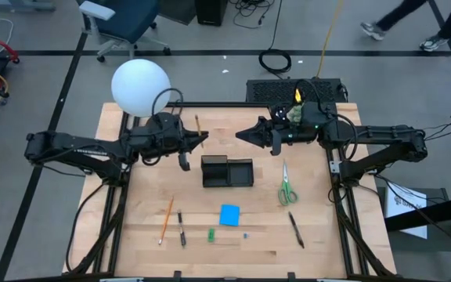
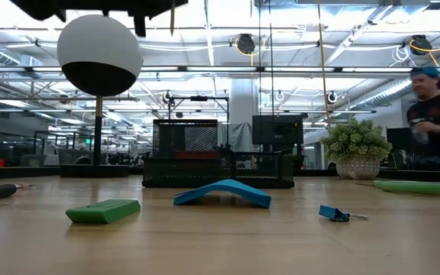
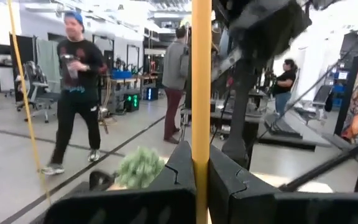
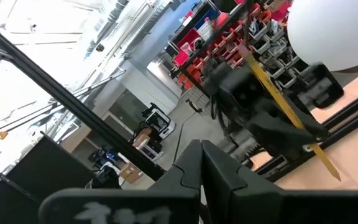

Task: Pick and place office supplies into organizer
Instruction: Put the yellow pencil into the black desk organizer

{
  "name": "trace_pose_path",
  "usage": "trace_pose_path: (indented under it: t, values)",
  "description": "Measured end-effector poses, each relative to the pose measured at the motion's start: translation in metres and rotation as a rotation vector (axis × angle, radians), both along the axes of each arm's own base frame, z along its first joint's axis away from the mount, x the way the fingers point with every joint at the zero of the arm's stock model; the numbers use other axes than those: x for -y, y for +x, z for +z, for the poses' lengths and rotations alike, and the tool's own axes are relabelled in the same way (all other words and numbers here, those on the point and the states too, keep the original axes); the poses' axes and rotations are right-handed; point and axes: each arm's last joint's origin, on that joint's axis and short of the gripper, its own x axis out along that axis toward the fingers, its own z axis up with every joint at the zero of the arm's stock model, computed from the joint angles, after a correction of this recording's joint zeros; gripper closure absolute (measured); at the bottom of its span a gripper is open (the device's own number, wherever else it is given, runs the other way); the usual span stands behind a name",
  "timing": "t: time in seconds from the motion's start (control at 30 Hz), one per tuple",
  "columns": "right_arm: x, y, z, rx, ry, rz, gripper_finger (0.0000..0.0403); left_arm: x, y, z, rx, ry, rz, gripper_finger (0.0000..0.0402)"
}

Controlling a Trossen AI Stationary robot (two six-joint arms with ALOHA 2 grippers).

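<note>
Left hand (image 1: 203, 138), seen from above, is clamped on a pencil (image 1: 197, 124) and hangs over the far part of the surface (image 1: 147, 235), facing the right hand (image 1: 241, 133), whose fingers are together on nothing. Between and nearer lies the organizer (image 1: 227, 172), with scissors (image 1: 286, 186), a blue note pad (image 1: 229, 215), a green piece (image 1: 211, 234), pens (image 1: 182, 229) and an orange pencil (image 1: 167, 218) scattered around. At surface height, the note pad arches before the organizer, a person stands beyond. From the left wrist, the pencil stands upright between the fingers (image 3: 182, 171). From the right wrist, closed fingers (image 4: 194, 165) face the other arm's pencil.
</note>
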Motion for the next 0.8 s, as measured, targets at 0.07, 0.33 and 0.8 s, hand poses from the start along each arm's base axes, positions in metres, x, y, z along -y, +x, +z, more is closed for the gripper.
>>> trace_pose_path:
  t: [0.07,0.33,0.8]
  values:
    - [0.001,0.0,0.0,0.0,0.0,-0.003,0.0403,-0.003,-0.001,-0.013,-0.045,0.002,0.012,0.0401]
    - [0.006,0.0,-0.001,-0.01,0.001,-0.026,0.0403,-0.012,-0.011,-0.04,-0.042,-0.035,0.018,0.0401]
    - [0.016,-0.001,-0.003,-0.026,0.017,-0.059,0.0403,-0.016,0.002,-0.068,-0.048,-0.069,-0.047,0.0401]
